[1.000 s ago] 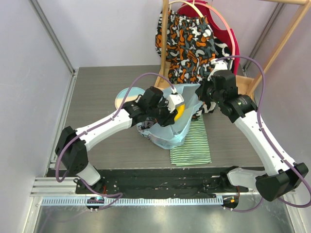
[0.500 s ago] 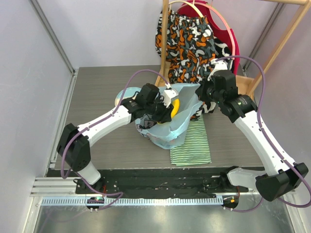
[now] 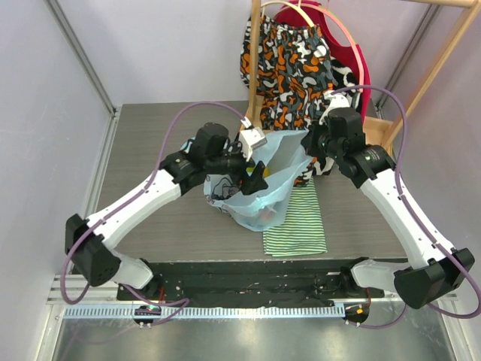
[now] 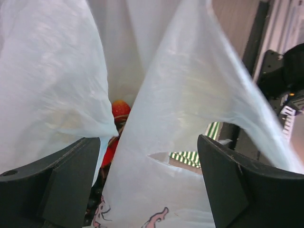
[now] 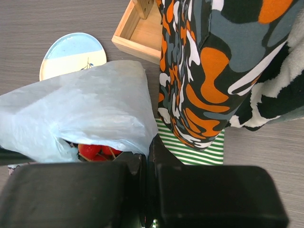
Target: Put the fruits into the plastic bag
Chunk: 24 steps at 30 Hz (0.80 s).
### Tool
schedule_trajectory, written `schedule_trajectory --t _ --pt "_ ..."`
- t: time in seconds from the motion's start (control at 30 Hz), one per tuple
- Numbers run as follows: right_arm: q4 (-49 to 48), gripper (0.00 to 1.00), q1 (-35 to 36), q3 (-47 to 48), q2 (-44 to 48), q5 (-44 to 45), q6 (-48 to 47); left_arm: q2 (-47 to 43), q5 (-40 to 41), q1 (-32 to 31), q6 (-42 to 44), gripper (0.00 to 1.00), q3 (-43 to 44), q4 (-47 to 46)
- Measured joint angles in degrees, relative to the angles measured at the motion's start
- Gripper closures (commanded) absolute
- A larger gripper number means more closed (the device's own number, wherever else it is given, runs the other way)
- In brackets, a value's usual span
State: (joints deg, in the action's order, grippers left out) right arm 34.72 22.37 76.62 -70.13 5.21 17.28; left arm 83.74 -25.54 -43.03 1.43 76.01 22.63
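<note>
plastic bag (image 3: pixel 259 201) upright, mouth up (strawberries (image 5: pixel 93 151) inside), L hand (image 4: pixel 148 183) spread

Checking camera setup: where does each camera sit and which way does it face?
Top external: above and behind, looking down at the table; both arms show, around the plastic bag.
Left wrist: on the left gripper, looking into the bag; open fingers show.
Right wrist: on the right gripper, looking down; shut fingers pinch the bag's edge.
Shared: both wrist views show strawberries and striped cloth.

The plastic bag (image 3: pixel 263 199) stands open before me.
Thin, translucent light-blue, cartoon print low on its side; I see red strawberries (image 5: pixel 90 151) at its bottom.
</note>
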Motion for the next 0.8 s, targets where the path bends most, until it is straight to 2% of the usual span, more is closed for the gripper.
schedule_trajectory --t 0.2,0.3,0.4,0.67,0.77,0.8 --pt "0.0 0.99 0.0 0.1 -0.5 0.0 0.0 -7.1 -0.5 0.0 1.0 0.09 1.9 3.1" --pt "-0.3 0.99 0.0 0.1 -0.8 -0.2 0.1 -10.6 3.9 0.0 1.8 0.09 0.3 2.5" --pt "-0.4 0.99 0.0 0.1 -0.8 -0.4 0.3 -13.4 11.6 0.0 2.6 0.07 -2.3 1.9" --pt "-0.5 0.99 0.0 0.1 -0.8 -0.7 0.7 -10.2 25.4 0.0 6.0 0.07 -3.8 0.9" --pt "-0.7 0.99 0.0 0.1 -0.8 -0.9 0.7 -7.5 28.5 0.0 6.7 0.08 -3.8 -0.3" --pt "-0.7 0.99 0.0 0.1 -0.8 -0.9 0.7 -6.7 29.0 0.0 6.8 0.12 -3.8 -0.7"
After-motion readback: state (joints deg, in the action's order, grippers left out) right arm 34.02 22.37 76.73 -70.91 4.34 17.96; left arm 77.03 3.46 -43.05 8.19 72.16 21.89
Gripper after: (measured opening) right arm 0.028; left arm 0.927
